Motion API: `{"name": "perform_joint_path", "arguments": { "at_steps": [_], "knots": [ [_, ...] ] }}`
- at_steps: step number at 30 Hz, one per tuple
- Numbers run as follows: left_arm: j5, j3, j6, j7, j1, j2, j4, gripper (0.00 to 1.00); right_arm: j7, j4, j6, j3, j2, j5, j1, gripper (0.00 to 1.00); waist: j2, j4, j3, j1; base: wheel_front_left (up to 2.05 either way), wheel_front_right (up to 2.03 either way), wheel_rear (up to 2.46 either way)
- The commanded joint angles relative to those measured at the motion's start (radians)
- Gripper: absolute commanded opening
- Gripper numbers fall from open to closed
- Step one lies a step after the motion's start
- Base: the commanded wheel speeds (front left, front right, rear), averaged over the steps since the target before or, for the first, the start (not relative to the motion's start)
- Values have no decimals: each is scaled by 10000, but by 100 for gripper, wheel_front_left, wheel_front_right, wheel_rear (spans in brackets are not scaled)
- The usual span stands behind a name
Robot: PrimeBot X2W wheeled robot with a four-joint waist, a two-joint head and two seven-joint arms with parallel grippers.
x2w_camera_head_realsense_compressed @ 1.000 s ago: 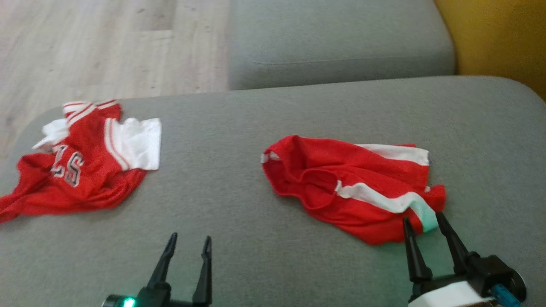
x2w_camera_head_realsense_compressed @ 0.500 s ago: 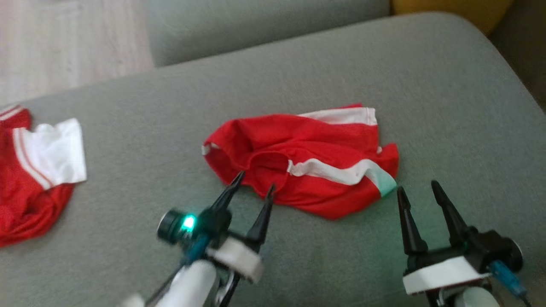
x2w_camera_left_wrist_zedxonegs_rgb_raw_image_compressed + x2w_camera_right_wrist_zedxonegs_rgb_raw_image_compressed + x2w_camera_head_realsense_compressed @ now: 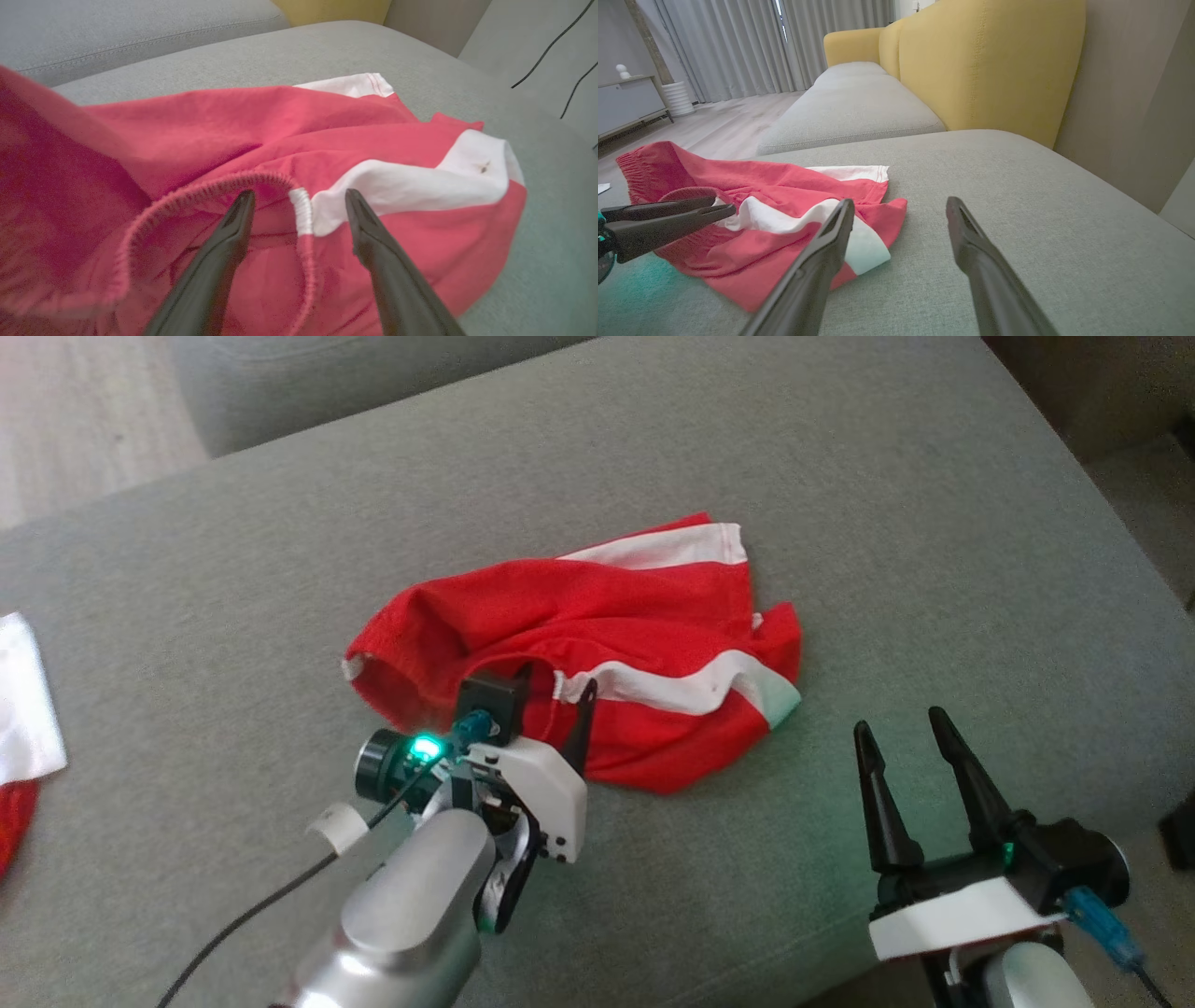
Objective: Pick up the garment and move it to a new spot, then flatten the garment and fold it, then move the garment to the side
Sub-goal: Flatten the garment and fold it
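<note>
The red shorts (image 3: 597, 644) lay crumpled mid-cushion on the grey sofa (image 3: 840, 476), likely light, limp and prone to sag, so the elastic waistband (image 3: 224, 184) under the wide-spread left gripper (image 3: 299, 192) seemed the firmest hold, while the right gripper (image 3: 898, 719) stood wide and empty near their right hem.

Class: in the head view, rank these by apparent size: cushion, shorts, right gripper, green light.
1. cushion, largest
2. shorts
3. right gripper, though nearness to the camera enlarges it
4. green light, smallest
</note>
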Motion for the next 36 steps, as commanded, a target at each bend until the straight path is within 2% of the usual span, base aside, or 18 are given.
{"name": "perform_joint_path", "arguments": {
  "at_steps": [1,2,3,4,8,15,21,25,29,34,36],
  "knots": [
    [-23,170,137,25,-586,-2,-77,100,-65,-294,-7,196,-55,110,-431,100,0,-229,142,-1,0,0,0],
    [-44,181,171,-70,-653,-2,2,62,-65,-296,-7,186,-54,124,-425,100,0,-280,164,-1,0,0,0],
    [-74,183,169,-177,-701,-2,65,7,-65,-299,-7,170,-54,135,-415,100,0,-319,177,-1,0,0,0],
    [-165,162,99,-235,-724,-2,105,0,-65,-301,-7,150,-54,150,-404,100,0,-348,183,-1,0,0,0],
    [-550,15,-179,-619,-870,-2,36,0,-65,-257,-7,149,-54,156,-369,100,0,-424,109,-1,0,0,0],
    [-2337,-954,-985,-469,-1907,-3,-1105,0,-65,-149,-7,299,-54,142,-318,100,0,-369,-381,-1,0,0,0],
    [-3879,-1054,-849,-182,-4203,-3,-2192,0,-65,-204,-7,272,-54,198,-216,100,0,-78,-750,-1,0,0,0],
    [-4396,-813,-738,48,-4980,18,-2706,0,-65,-283,-7,134,-54,294,-45,100,0,366,-866,-1,0,0,0],
    [-4528,-762,-581,416,-4489,722,-3227,0,-65,-387,-7,-61,-54,331,86,100,0,985,-836,-1,0,0,0],
    [-4587,-1108,-367,577,-2384,2221,-3620,0,-65,-513,-7,-245,-54,280,51,100,0,1758,-531,-1,0,0,0],
    [-4709,-1187,-350,460,-1457,2713,-3630,0,-65,-509,-7,-457,-54,628,3,100,0,2086,-350,-1,0,0,0]
  ]
}}
